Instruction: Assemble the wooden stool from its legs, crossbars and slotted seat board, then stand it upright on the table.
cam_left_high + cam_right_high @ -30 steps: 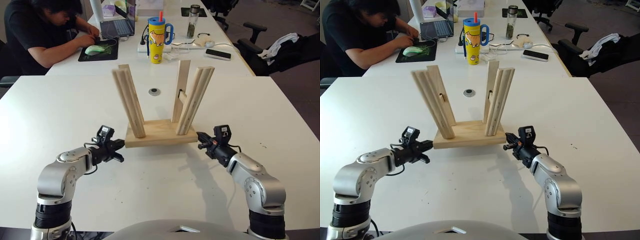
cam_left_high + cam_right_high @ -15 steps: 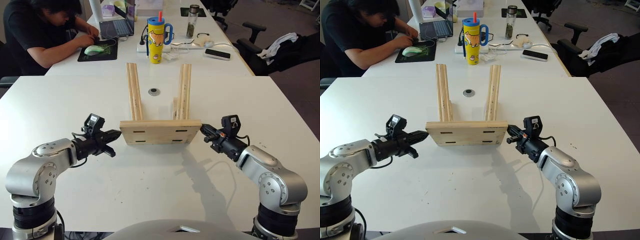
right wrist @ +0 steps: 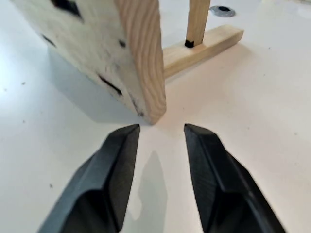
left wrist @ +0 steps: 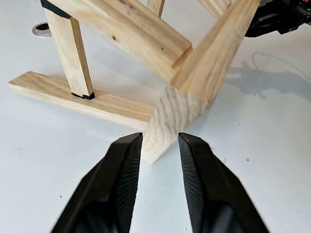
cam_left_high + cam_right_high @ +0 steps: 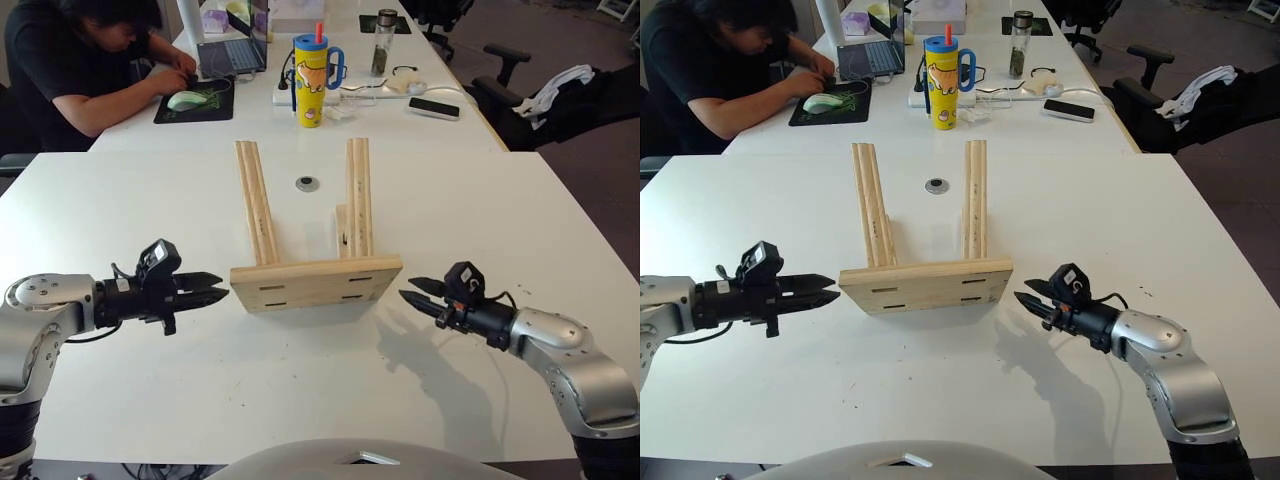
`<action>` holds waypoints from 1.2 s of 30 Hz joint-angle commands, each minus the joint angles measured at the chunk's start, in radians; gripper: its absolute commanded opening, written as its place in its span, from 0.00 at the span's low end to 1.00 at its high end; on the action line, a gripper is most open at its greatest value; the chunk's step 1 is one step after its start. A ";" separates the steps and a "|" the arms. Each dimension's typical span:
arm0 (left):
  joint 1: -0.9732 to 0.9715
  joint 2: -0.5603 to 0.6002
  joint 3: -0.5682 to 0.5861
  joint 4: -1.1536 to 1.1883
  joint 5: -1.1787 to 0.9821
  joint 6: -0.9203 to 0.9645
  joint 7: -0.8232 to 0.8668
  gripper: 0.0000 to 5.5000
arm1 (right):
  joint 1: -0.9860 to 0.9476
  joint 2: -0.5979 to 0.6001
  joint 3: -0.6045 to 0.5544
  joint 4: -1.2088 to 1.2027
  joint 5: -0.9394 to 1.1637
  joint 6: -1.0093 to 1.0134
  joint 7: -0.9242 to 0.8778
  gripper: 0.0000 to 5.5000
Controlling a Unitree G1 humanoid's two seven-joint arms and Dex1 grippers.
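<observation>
The left claw (image 5: 215, 291) hangs open, its two black, tapered, ribbed fingers (image 4: 127, 160) spread on either side of the seat's near corner and gripping nothing. The right claw (image 5: 412, 292) is also open and empty. Its matching dark fingers (image 3: 121, 155) point at the seat's other end, just short of it.

Between them the stool (image 5: 315, 250) lies on its side on the smooth white table (image 5: 300, 400). It is made of pale, unfinished wood with plain grain and a few small knots. The seat (image 5: 315, 285) is a thick rectangular slab standing on its long edge, with its flat top face turned toward the robot. Small dark slots (image 5: 272, 290) show in that face. The legs (image 5: 258, 205) are straight, square-cut bars that run away from the seat across the table, and the lower ones rest flat on the surface. A thinner crossbar (image 4: 73, 53) with darkened ends joins a lower leg to the one above it.
</observation>
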 commanded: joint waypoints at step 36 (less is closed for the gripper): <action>-0.400 -0.046 -0.365 0.423 0.214 -0.455 -0.244 0.39 | -0.520 0.032 0.200 0.530 -0.002 -0.374 0.512 0.26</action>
